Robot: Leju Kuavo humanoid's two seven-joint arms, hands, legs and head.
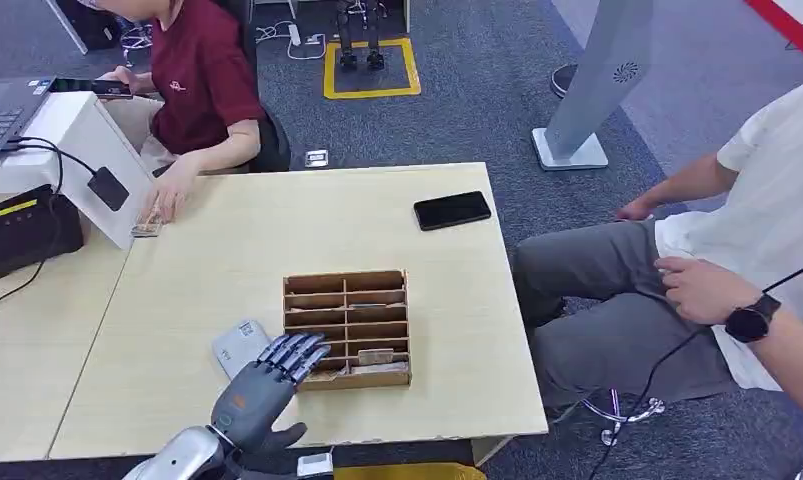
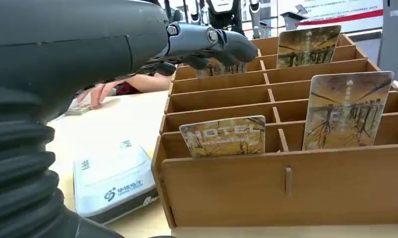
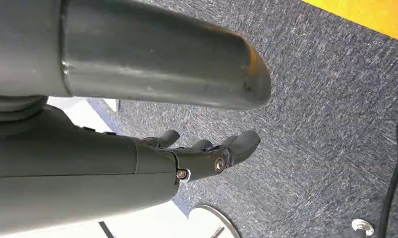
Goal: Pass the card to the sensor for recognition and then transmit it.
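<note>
A wooden slotted card box (image 1: 397, 300) stands near the table's front edge, with picture cards upright in several slots. In the left wrist view one card (image 2: 224, 136) stands in a near slot and a taller card (image 2: 345, 109) beside it. My left hand (image 1: 267, 385) reaches over the box's near left corner with fingers (image 2: 221, 42) stretched out above the slots, holding nothing. The white card sensor (image 1: 239, 345) lies flat on the table just left of the box and beside my hand. My right hand (image 3: 206, 153) hangs over grey carpet, fingers loosely spread and empty.
A black phone (image 1: 452, 210) lies at the table's far right. A person in red sits at the far left with a hand on the table (image 1: 172, 190); a person in white (image 1: 747, 260) sits to the right. A black device (image 1: 22, 230) sits on the left desk.
</note>
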